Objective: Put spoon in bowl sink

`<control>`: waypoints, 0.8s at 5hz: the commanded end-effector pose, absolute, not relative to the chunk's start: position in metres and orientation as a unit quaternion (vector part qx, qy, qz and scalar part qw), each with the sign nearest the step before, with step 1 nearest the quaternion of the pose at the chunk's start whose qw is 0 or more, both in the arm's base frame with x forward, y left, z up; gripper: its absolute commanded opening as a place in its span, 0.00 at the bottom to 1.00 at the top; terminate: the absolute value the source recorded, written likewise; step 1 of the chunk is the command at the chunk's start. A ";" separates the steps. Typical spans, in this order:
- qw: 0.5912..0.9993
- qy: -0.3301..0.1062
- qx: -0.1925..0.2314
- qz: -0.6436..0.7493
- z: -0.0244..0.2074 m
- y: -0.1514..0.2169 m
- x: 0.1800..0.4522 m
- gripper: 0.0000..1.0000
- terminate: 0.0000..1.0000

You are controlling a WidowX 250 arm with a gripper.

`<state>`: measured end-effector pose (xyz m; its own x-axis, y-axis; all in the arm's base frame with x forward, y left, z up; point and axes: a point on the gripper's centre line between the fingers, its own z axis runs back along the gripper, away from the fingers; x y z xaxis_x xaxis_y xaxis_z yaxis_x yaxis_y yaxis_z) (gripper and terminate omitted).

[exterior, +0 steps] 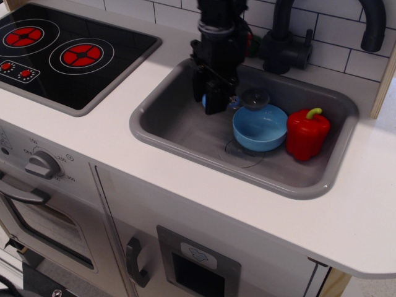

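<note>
My black gripper hangs over the left part of the grey sink. It is shut on the spoon's light-blue handle. The spoon sticks out to the right, its grey round scoop hovering above the far-left rim of the light-blue bowl. The bowl sits on the sink floor, right of centre, with nothing in it.
A red toy bell pepper stands against the bowl's right side. A black faucet rises behind the sink. A black stovetop with red burners lies to the left on the white countertop.
</note>
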<state>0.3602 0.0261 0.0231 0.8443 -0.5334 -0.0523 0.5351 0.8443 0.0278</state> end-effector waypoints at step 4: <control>0.968 0.007 0.022 -0.252 0.046 0.015 0.379 1.00 0.00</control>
